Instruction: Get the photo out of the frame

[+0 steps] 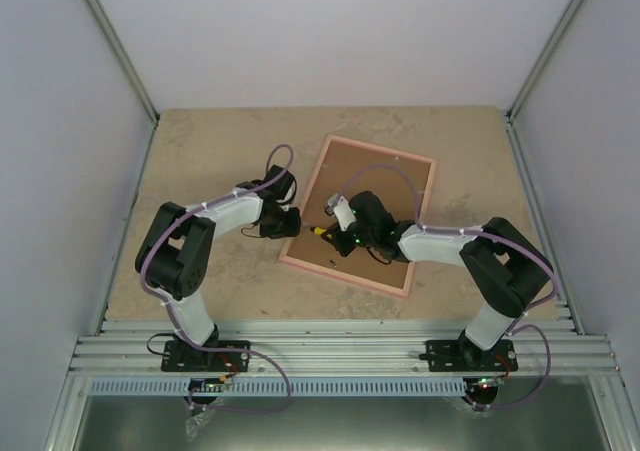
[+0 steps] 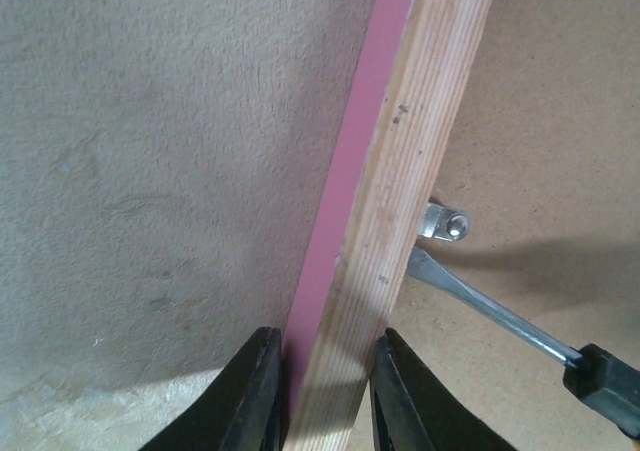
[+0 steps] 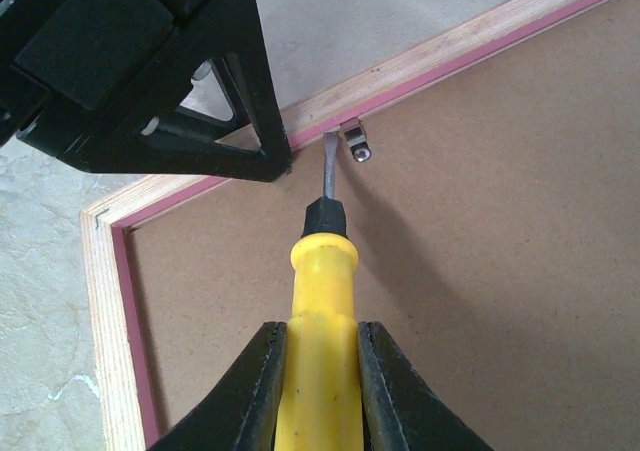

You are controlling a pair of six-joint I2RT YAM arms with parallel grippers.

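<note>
The pink frame (image 1: 300, 203) lies face down on the table, its brown backing board (image 1: 385, 186) up. The photo is hidden under the board. My left gripper (image 2: 322, 396) is shut on the frame's left rail (image 2: 400, 171), one finger on each side. My right gripper (image 3: 318, 386) is shut on a yellow-handled screwdriver (image 3: 320, 301). The screwdriver blade (image 3: 328, 166) touches the frame's inner edge beside a small metal retaining clip (image 3: 358, 141). The clip also shows in the left wrist view (image 2: 443, 221), with the blade (image 2: 480, 309) just below it.
The left gripper's black body (image 3: 140, 61) sits close above the screwdriver tip. Grey enclosure walls (image 1: 60, 121) stand on three sides. A metal rail (image 1: 340, 351) runs along the near table edge by the arm bases.
</note>
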